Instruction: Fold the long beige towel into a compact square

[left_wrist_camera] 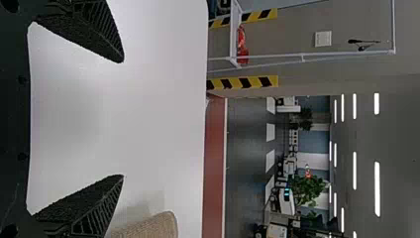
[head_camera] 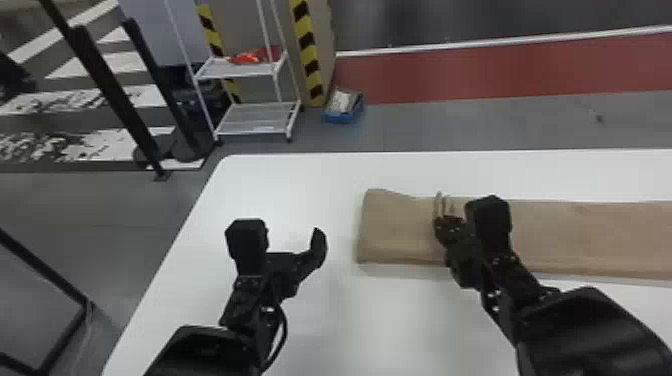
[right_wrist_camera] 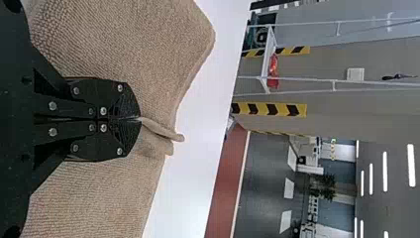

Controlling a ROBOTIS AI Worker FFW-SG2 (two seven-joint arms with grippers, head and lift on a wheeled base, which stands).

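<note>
The beige towel (head_camera: pixel 565 235) lies as a long flat strip across the right part of the white table, its left end near the middle. My right gripper (head_camera: pixel 442 218) is over the strip, a short way in from that end; in the right wrist view the gripper (right_wrist_camera: pixel 140 119) is shut on a pinched fold of the towel (right_wrist_camera: pixel 129 44). My left gripper (head_camera: pixel 295 237) stands open over bare tabletop, left of the towel. In the left wrist view the gripper (left_wrist_camera: pixel 123 119) has nothing between its fingers, and a corner of the towel (left_wrist_camera: pixel 148 227) lies off to one side.
The white table (head_camera: pixel 290 175) has its left edge beside my left arm and its far edge beyond the towel. Past it on the floor stand a white wire shelf (head_camera: pixel 255 120) and a blue box (head_camera: pixel 343 106), with black posts farther left.
</note>
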